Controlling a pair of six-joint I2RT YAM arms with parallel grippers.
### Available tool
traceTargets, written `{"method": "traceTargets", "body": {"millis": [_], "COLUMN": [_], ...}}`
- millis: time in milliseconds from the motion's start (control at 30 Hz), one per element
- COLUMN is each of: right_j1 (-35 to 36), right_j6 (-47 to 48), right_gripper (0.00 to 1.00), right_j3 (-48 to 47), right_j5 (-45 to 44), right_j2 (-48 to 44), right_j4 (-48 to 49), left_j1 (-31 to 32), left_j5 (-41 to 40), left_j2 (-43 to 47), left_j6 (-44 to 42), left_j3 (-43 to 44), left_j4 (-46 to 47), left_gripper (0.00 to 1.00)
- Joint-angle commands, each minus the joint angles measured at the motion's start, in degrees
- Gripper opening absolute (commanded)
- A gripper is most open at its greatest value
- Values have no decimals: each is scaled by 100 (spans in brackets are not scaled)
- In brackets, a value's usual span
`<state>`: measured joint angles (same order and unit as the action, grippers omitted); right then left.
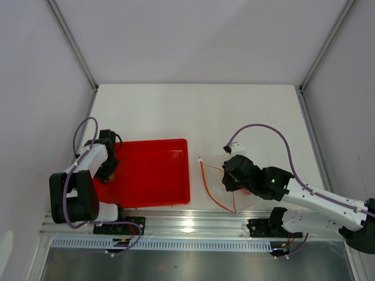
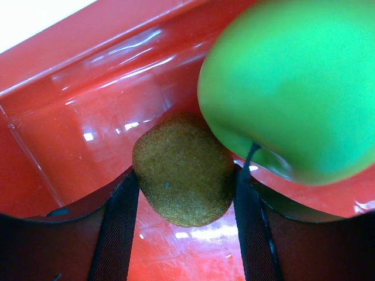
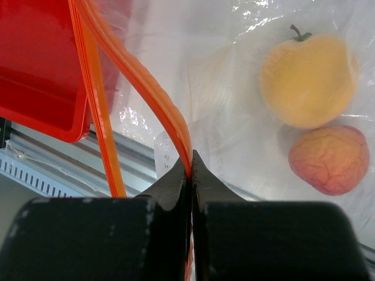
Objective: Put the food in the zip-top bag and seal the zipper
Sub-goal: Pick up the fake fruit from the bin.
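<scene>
the left hand (image 2: 184, 182) grasps the brown fruit (image 2: 181, 167), a finger against each flank, low in the red tray's (image 2: 88, 76) left end. the green apple (image 2: 293, 82) crowds it on one side, seemingly touching. the zip-top bag (image 3: 234, 134) lies on the bench (image 1: 234, 111) to the right, past the tray's opposite wall. its zipper (image 3: 146, 88) runs near to far and faces the tray. the right hand (image 3: 190, 167) is clenched on it. the yellow fruit (image 3: 307, 79) and the peach (image 3: 331, 159) lie inside the bag.

the left wrist view crops the smooth green toy apple (image 2: 293, 82) top and right; from above, the left gripper (image 1: 107, 165) masks it and the fuzzy brown toy fruit (image 2: 183, 170).
</scene>
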<state>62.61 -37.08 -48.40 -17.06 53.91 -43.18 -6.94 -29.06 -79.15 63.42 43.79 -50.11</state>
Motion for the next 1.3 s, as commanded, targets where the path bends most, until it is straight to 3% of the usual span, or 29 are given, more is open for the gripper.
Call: {"method": "traceTargets", "body": {"millis": [0, 100, 233, 367, 533, 700, 767, 800, 900, 967, 1167, 1267], "right_j1": [6, 6, 6, 6, 41, 50, 58, 58, 76, 85, 129, 146], "right_j6": [-36, -45, -54, -80, -133, -142, -159, -177, -220, -229, -361, -361], "right_gripper": [0, 0, 0, 0, 0, 0, 0, 0, 0, 0, 0, 0], "right_j3": [-196, -161, -99, -38, -204, -336, -363, -363, -337, -302, -161, -117], "right_j5": [10, 18, 18, -26, -87, -201, -201, -201, -219, -228, -236, -228], "right_j2": [76, 137, 181, 172, 208, 278, 313, 322, 287, 269, 225, 286], "right_j4": [55, 116, 222, 371, 503, 486, 425, 424, 380, 380, 582, 679], "left_j1": [17, 332, 885, 1230, 1730, 2231, 2407, 2434, 2531, 2670, 3216, 3601], "left_j5": [-38, -205, -486, -119, 312, 1425, 1919, 2626, 3702, 4355, 5286, 6250], "left_j2": [426, 751, 1041, 1419, 1999, 3016, 3613, 3818, 4398, 4488, 4031, 3750], "left_j6": [-31, -14, 284, 320, -398, -1312, -1524, -1804, -1947, -1921, -1974, -1956], "left_j3": [-116, -169, 15, -2, -64, -370, -801, -924, -1486, -1671, -1373, -1680], "left_j4": [141, 107, -341, -368, 342, 1299, 2116, 2467, 3795, 4401, 4702, 5956], "left_gripper": [18, 12, 11, 11, 1, 1, 1, 1, 1, 1, 1, 0]}}
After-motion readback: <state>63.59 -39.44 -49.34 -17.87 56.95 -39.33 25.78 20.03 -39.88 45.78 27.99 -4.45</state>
